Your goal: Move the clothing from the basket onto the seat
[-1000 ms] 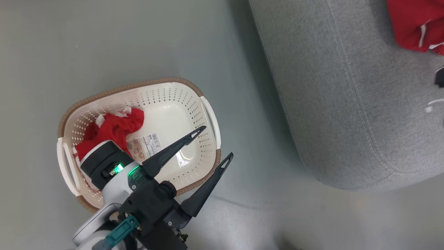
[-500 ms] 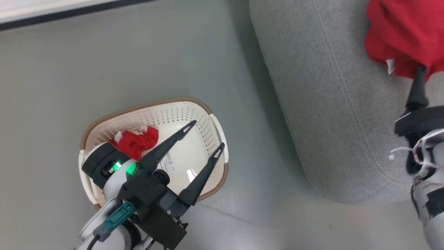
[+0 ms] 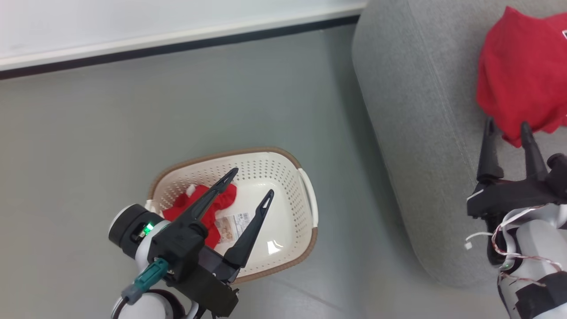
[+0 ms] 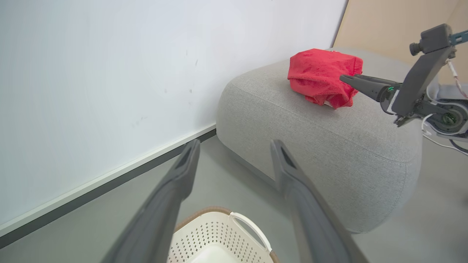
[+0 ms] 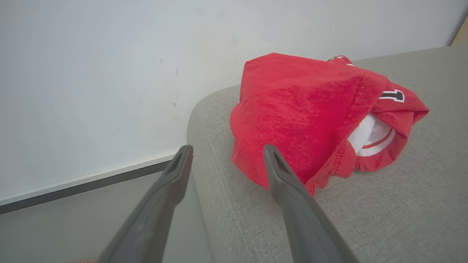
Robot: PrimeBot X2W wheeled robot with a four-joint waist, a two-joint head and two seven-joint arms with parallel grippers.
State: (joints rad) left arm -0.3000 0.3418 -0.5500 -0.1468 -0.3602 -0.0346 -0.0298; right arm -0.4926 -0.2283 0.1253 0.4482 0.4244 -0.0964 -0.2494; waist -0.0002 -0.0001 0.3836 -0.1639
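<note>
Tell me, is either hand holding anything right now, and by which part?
Nothing is held. The right hand is open beside the red garment on the seat; the left hand is open above the basket.

place: home-like room | cues: grey sofa, laundry basket, white wall, smooth grey floor

Red garment now out of right jaws

The grey floor carries a cream basket and, near it, a grey sofa. One red garment lies crumpled on the sofa. A second red garment lies in the basket.
</note>
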